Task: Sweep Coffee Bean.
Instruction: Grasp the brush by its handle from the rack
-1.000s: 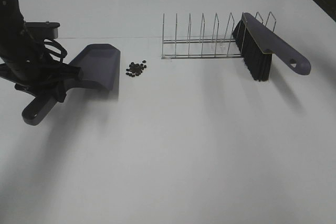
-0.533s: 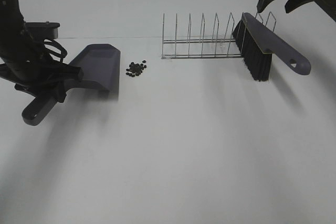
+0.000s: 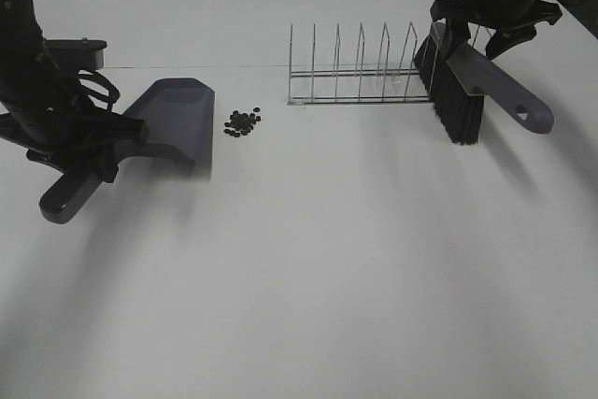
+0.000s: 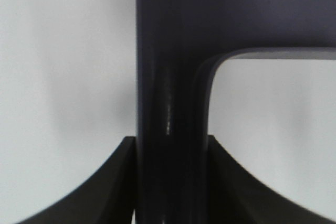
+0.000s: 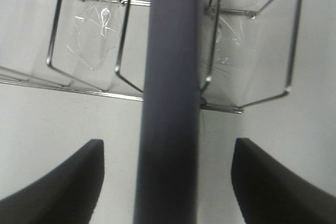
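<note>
Your left gripper [image 4: 170,148] is clenched on the dustpan [image 3: 176,117] handle, one finger pressed to each side. The pan's open front edge faces the beans [image 3: 242,122]. They lie in a tight cluster on the bench [image 3: 327,259], just beside that edge, between the pan and the rack [image 3: 359,99]. Your right gripper [image 5: 168,150] is spread wide, straddling the brush [image 3: 472,77] handle with clear gaps on both sides. The brush sits at the rack's right end, bristles down.
</note>
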Controlling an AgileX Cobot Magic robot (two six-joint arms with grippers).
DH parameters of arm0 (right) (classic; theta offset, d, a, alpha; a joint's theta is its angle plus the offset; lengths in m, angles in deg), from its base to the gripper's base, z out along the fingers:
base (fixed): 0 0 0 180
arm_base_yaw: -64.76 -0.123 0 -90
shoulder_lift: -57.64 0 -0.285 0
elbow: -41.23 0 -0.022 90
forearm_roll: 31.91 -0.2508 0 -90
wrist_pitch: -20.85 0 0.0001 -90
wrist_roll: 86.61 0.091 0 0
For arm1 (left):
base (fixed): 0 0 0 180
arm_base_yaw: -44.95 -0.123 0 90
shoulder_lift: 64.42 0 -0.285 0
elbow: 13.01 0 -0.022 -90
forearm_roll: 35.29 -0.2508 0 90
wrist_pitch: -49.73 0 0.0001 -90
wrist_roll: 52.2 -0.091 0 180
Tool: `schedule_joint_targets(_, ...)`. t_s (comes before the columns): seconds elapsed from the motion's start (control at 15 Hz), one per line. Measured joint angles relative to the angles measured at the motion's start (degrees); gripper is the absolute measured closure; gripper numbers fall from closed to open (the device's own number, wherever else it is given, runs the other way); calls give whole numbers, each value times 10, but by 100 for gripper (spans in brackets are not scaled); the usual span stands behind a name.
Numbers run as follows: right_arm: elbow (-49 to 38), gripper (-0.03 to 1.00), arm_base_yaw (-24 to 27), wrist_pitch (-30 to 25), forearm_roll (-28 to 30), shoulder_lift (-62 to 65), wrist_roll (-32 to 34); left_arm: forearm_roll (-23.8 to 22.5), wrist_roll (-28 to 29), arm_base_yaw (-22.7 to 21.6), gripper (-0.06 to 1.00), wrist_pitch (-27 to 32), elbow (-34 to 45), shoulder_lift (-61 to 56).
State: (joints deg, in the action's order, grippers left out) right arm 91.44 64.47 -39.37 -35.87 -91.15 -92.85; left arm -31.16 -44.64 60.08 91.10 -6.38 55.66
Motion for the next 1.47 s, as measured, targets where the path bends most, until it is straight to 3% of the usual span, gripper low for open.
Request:
schedule_joint_targets(0.4,1,60,-11,9,34,-19,-4,3,0,0,62,0,0,0)
schedule_joint_targets(0.47,1,69,-11,9,35,-19,-4,3,0,0,62,0,0,0)
schedule_joint_targets(0.6,6,69,-11,-6,37,-19,-3,3,0,0,62,0,0,0)
schedule_joint_targets(0.93,139,69,-11,-92,44,-24,25,3,0,0,62,0,0,0)
schedule_joint_targets(1.07,167,69,-11,-96,45,-10,33,3,0,0,62,1,0,0)
schedule_joint_targets(1.27,166,69,-13,-101,30,37,39,3,0,0,62,1,0,0)
schedule_joint_targets(1.47,89,69,-33,-101,21,112,39,3,0,0,62,2,0,0)
